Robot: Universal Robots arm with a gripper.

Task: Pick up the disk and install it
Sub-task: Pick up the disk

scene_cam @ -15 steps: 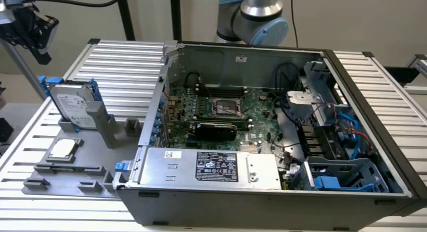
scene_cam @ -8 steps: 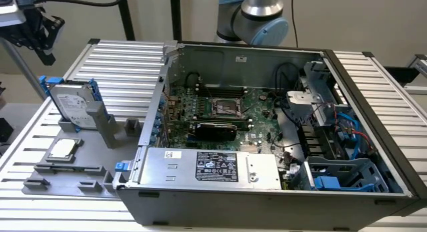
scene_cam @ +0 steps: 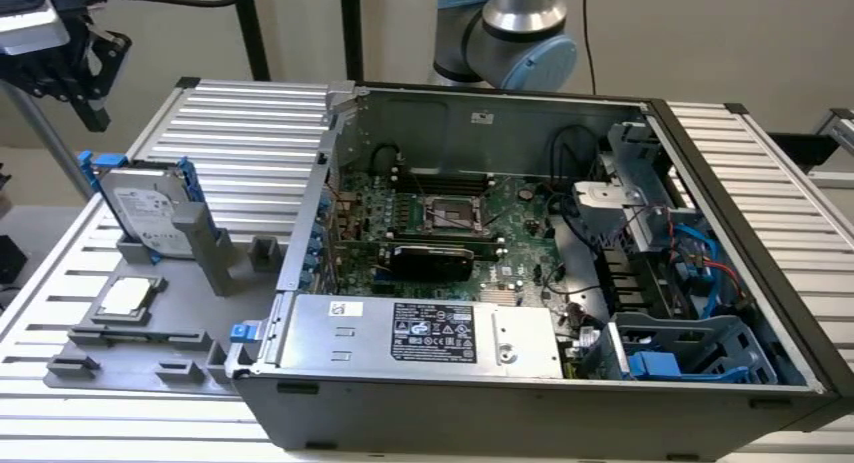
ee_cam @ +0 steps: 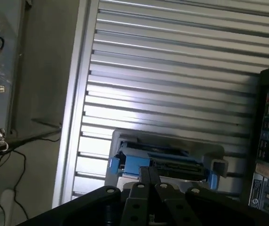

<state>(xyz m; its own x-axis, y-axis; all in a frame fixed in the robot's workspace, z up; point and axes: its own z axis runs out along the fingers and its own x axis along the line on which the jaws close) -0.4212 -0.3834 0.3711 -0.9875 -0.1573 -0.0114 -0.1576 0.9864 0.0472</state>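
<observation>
The disk (scene_cam: 139,209) stands on edge in a grey holder (scene_cam: 200,248) at the exterior view's left, a silver-grey drive with a white label between blue rails. My gripper (scene_cam: 94,116) hangs above and behind it, apart from it, with nothing held. In the wrist view the disk (ee_cam: 165,157) shows edge-on just beyond my gripper (ee_cam: 152,173), whose two black fingers are pressed together, shut. The open computer case (scene_cam: 534,253) lies to the exterior view's right of the holder.
A small square silver chip (scene_cam: 126,297) rests on the grey fixture plate (scene_cam: 80,368) in front of the disk. Inside the case are the motherboard (scene_cam: 447,218), a power supply (scene_cam: 427,333) and a blue drive cage (scene_cam: 694,348). Ribbed aluminium table (scene_cam: 254,113) surrounds everything.
</observation>
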